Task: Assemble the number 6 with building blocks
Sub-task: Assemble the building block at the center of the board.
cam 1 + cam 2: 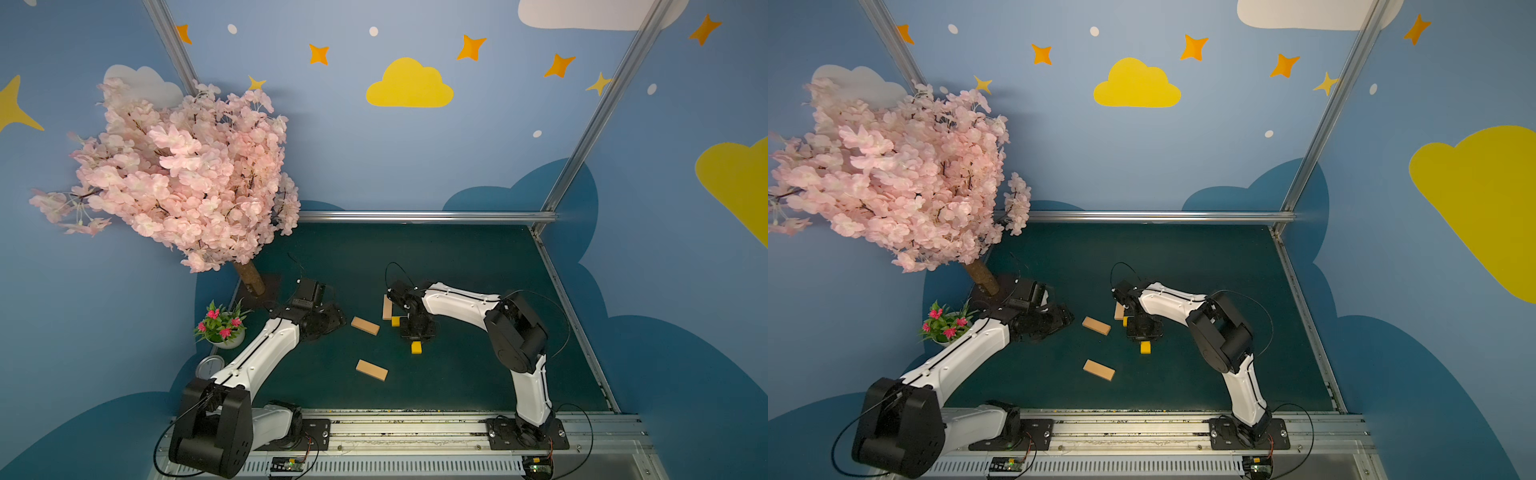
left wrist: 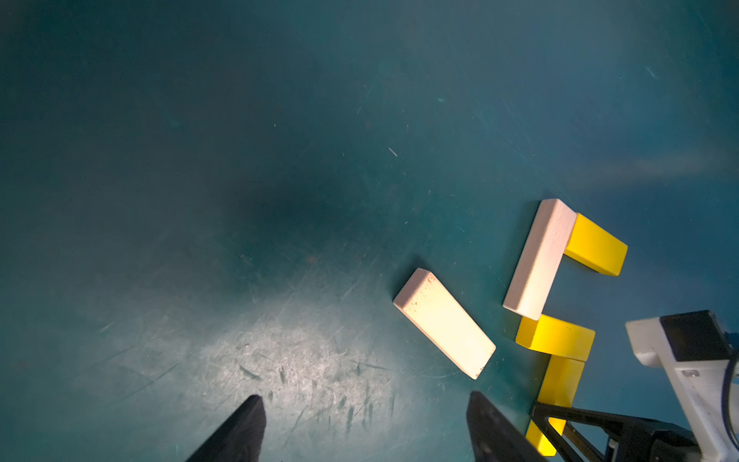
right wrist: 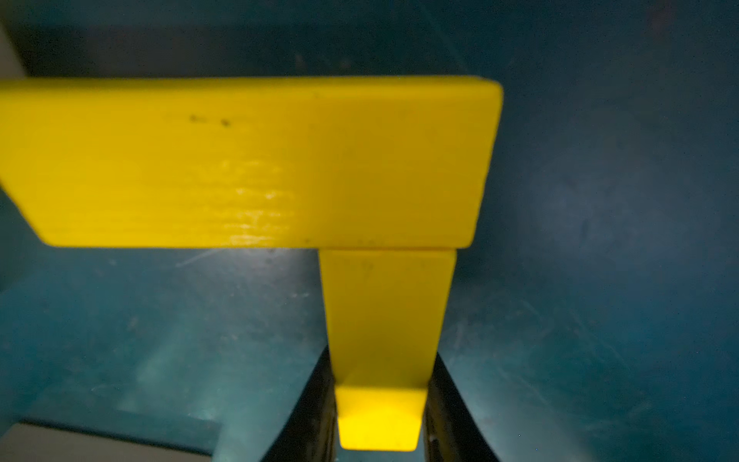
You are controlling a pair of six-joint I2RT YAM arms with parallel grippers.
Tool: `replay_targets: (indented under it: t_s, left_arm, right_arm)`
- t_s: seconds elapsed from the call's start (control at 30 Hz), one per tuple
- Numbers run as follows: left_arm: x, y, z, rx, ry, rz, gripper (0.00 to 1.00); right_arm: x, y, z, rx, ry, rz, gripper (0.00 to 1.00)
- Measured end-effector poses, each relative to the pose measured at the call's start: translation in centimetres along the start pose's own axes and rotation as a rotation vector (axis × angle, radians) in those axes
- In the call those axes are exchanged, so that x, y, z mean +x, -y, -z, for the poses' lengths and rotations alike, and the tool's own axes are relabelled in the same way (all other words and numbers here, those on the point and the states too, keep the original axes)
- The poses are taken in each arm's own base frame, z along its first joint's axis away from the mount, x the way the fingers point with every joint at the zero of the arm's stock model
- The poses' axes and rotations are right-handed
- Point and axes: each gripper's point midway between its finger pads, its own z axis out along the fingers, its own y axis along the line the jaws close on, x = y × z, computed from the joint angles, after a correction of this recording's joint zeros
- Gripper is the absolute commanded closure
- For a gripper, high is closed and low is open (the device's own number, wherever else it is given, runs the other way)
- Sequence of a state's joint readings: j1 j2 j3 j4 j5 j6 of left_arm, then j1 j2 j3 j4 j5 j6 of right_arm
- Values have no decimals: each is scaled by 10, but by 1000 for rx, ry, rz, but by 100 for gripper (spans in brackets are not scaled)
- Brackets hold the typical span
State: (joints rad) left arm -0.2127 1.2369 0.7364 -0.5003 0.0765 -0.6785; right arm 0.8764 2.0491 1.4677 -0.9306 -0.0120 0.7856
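The right pincer (image 3: 380, 420) was clamped on a yellow bar (image 3: 386, 316) at the bottom middle of the right wrist view. Its black fingers (image 3: 316, 404) pressed against the bar's two long sides. The far end of that bar butted against the side of a second yellow bar (image 3: 248, 160), which ran across the upper left of the frame.

At the lower right of the left wrist view these two formed part of an unfinished 6 (image 2: 554, 336). A tan bar (image 2: 538, 256) rose from the second yellow bar, and a third yellow bar (image 2: 596, 250) stuck out from its far end.

The left pincer (image 2: 366, 430) stood wide at the bottom edge of that view with nothing between its fingers. A loose tan bar (image 2: 444, 322) lay flat just beyond them, beside the unfinished 6 but not touching it.

In both top views the figure sat near the middle of the green mat (image 1: 478, 270), partly hidden under the right pincer. Another loose tan bar (image 1: 371, 369) lay lower in the frame, well apart from both pincers.
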Motion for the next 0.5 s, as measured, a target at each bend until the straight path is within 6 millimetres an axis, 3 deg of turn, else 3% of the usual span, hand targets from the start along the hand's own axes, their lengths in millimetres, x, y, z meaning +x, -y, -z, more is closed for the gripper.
replay_targets:
  t_s: [0.33,0.37,0.5]
  left_arm:
    - [0,0,0,-2,1,-1,19]
    - [0,0,0,-3,0,-1,19]
    - [0,-1,-2,-6,-4,0,19]
  right_arm:
    - [-2,2,0,2,-4,-7,69]
    - [-2,2,0,3,-4,-8,65]
    - [-2,4,0,9,-8,-17,30]
